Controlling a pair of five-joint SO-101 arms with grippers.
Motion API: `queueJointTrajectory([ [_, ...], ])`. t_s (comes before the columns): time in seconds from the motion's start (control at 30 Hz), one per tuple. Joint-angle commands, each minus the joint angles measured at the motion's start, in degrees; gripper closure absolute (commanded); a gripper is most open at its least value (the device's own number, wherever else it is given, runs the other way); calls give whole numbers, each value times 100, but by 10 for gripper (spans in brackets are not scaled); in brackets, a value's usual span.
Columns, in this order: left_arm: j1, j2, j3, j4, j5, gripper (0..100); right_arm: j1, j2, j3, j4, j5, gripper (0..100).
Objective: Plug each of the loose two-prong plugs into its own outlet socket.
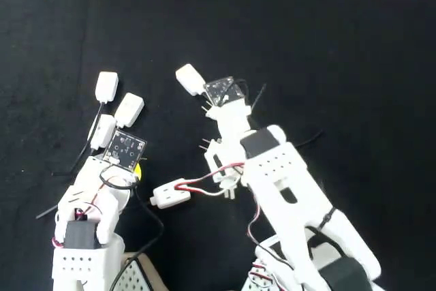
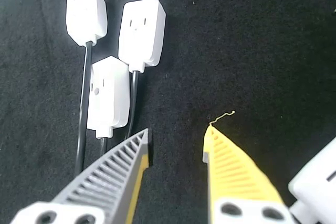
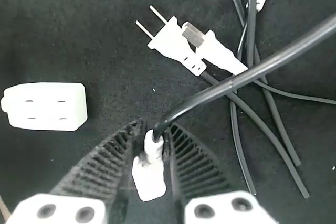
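Note:
Three white outlet sockets on black cords lie together: one far (image 2: 86, 14) (image 1: 107, 85), one beside it (image 2: 142, 32) (image 1: 129, 109), one nearest (image 2: 107, 95) (image 1: 102, 131). My left gripper (image 2: 176, 135) stands open just short of the nearest socket, nothing between its fingers. My right gripper (image 3: 155, 129) is shut on a small white plug (image 3: 148, 166) whose black cord (image 3: 252, 72) runs out ahead. A loose two-prong plug (image 3: 176, 40) lies beyond it, prongs bare. A white double-outlet block (image 3: 44, 106) (image 1: 170, 195) lies off to the side.
Several black cords (image 3: 268, 108) cross the black cloth (image 1: 354, 66) near the right gripper. Another white socket piece (image 1: 190, 78) lies beside the right arm's wrist (image 1: 228, 110). The wide cloth to the right and back is bare.

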Motion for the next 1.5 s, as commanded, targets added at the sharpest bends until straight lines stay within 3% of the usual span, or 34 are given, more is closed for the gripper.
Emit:
queueJointTrajectory([
  [0.0,22,-9,110,26,-26,827,70,40,-312,53,-62,987],
  [1.2,22,-9,110,26,-26,827,-246,4,57,-9,79,987],
  [1.47,22,-9,110,26,-26,827,-246,-1376,268,413,149,987],
])
